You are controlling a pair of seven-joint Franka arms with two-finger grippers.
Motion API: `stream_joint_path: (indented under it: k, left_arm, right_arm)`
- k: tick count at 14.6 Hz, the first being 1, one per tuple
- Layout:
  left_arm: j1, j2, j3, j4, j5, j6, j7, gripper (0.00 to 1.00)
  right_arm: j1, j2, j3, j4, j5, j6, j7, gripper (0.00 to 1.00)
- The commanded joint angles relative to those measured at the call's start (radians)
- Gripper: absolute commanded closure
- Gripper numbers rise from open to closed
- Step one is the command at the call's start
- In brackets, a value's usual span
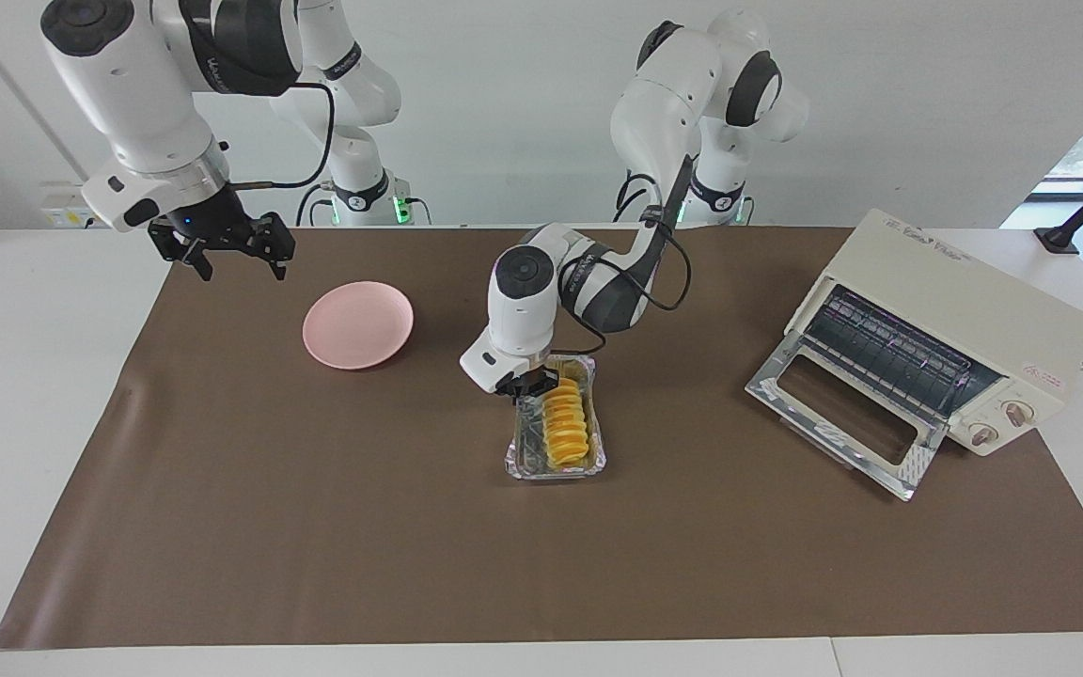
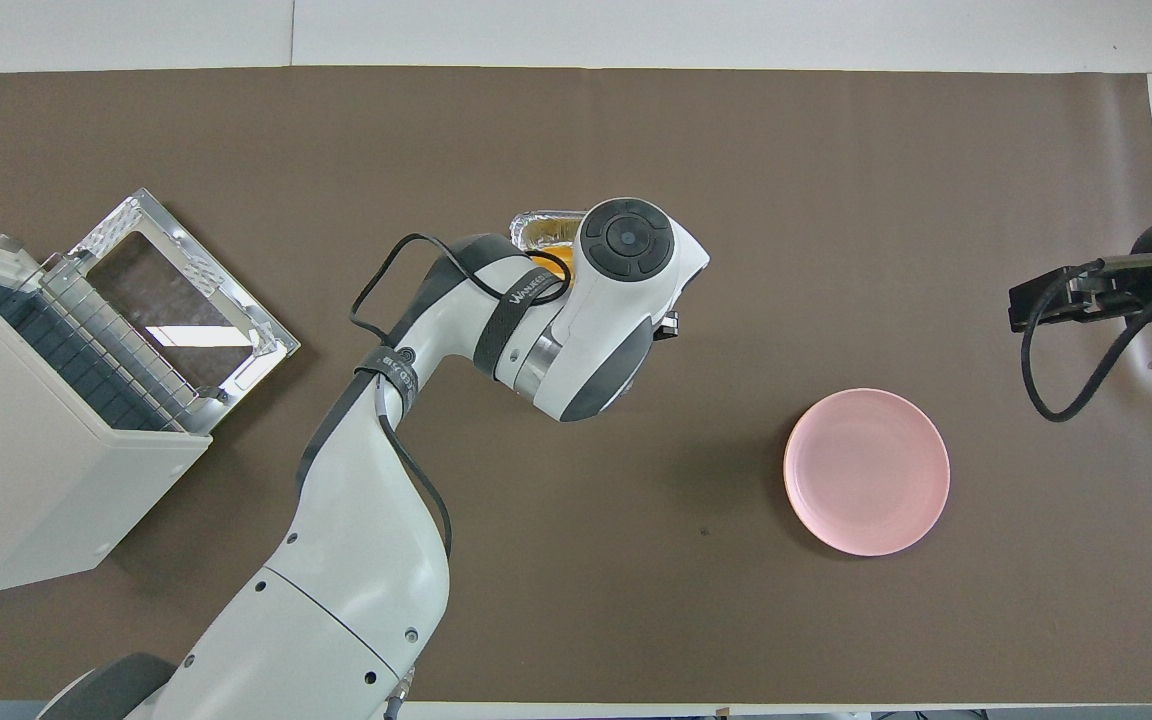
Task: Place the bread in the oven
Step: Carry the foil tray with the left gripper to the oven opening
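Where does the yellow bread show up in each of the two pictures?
Facing view: the bread lies in the foil tray at the picture's middle, its robot-side end at the left gripper.
Overhead view: only a sliver of the bread peeks out above the middle, the left arm covering the rest.
Shared landmark: the pink plate, nearer to the robots than the bread, toward the right arm's end.

Table (image 1: pixel 34 395) w/ brown mat (image 1: pixel 316 527): oven (image 1: pixel 955 320), foil tray (image 1: pixel 523 456), pink plate (image 1: pixel 358 324).
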Motion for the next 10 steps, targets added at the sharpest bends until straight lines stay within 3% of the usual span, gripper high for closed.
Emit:
stream_joint_path:
  k: [1, 5, 10]
  left_arm:
    - [-0.001, -0.016, 0.028, -0.019, -0.012, -0.015, -0.065, 1.00]
    - [-0.001, -0.060, 0.100, 0.015, -0.019, -0.096, -0.150, 1.00]
    - [-0.001, -0.070, 0.305, 0.099, -0.099, -0.268, -0.346, 1.00]
  right_arm:
    - [-0.009, 0.010, 0.008, 0.015, 0.004, 0.011, -0.023, 0.00]
    - [-0.009, 0.010, 0.008, 0.018, 0.021, 0.008, -0.019, 0.00]
    - [-0.009, 0.010, 0.008, 0.017, 0.038, 0.003, 0.006, 0.00]
